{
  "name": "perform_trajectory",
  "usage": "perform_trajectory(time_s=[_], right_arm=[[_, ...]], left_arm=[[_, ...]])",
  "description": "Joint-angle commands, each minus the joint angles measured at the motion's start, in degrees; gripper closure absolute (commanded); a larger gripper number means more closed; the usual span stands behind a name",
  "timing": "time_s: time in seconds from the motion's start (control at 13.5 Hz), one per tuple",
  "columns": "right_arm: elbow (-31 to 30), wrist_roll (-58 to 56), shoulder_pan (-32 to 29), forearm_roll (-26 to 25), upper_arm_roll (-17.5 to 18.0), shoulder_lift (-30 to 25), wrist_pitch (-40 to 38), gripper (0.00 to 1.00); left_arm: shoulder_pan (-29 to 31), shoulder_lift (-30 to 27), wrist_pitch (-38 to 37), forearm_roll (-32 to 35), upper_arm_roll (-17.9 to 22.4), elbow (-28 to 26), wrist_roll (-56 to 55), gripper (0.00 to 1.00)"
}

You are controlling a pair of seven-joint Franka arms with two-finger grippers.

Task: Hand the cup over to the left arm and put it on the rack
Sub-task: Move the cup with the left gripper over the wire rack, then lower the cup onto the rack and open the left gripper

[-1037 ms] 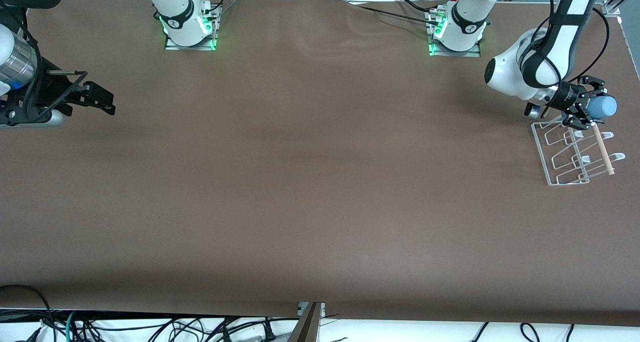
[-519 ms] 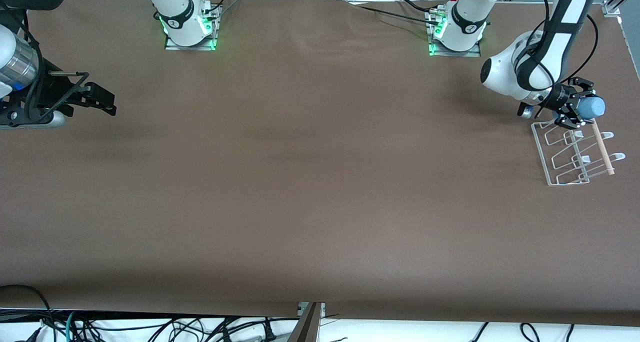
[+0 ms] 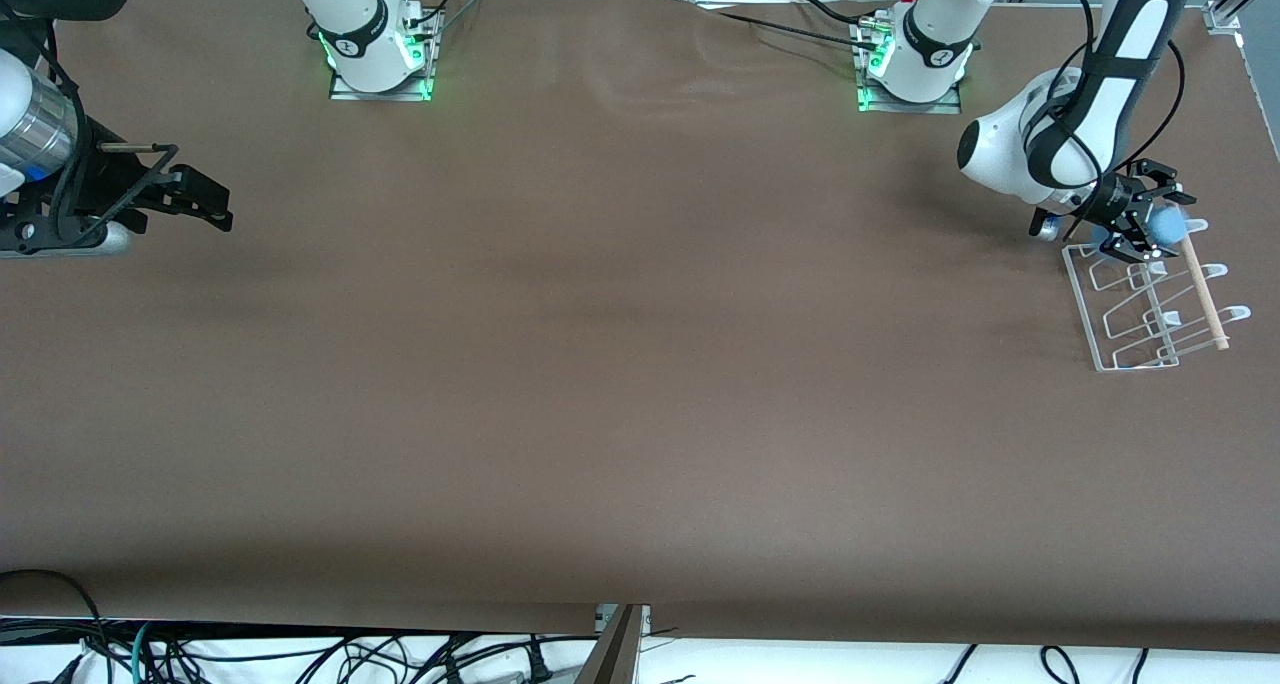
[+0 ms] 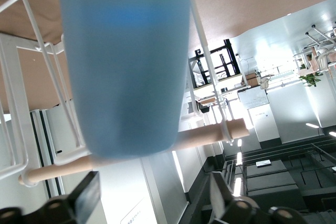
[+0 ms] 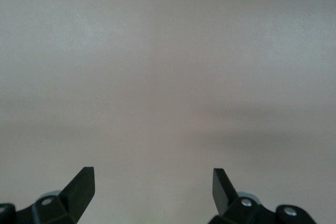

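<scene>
Almost done: cup on rack, left gripper fingers wide beside it, right gripper wide, waiting.

The left gripper stands spread at the rack, the cup ahead of its jaws and clear of both fingertips, wire pegs flanking it, the rod crossing just past. Bare table lies ahead of the right gripper's parted jaws.
</scene>
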Motion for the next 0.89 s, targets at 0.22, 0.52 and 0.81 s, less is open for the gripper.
perform_trajectory(time_s=[0.22, 0.52, 0.81], right_arm=[[0.9, -0.6, 0.3, 0.7, -0.1, 0.3, -0.6, 0.01], [0.9, -0.6, 0.3, 0.7, 0.0, 0.3, -0.5, 0.01], [0.9, -0.6, 0.3, 0.7, 0.0, 0.3, -0.5, 0.01]], left_arm=[[0.3, -3.2, 0.3, -4.6, -0.5, 1.9, -0.2, 0.0], [0.0, -4.2, -0.2, -21.9, -2.7, 9.1, 5.3, 0.0], [-0.6, -3.8, -5.0, -44.2, -2.6, 21.8, 8.4, 0.0]])
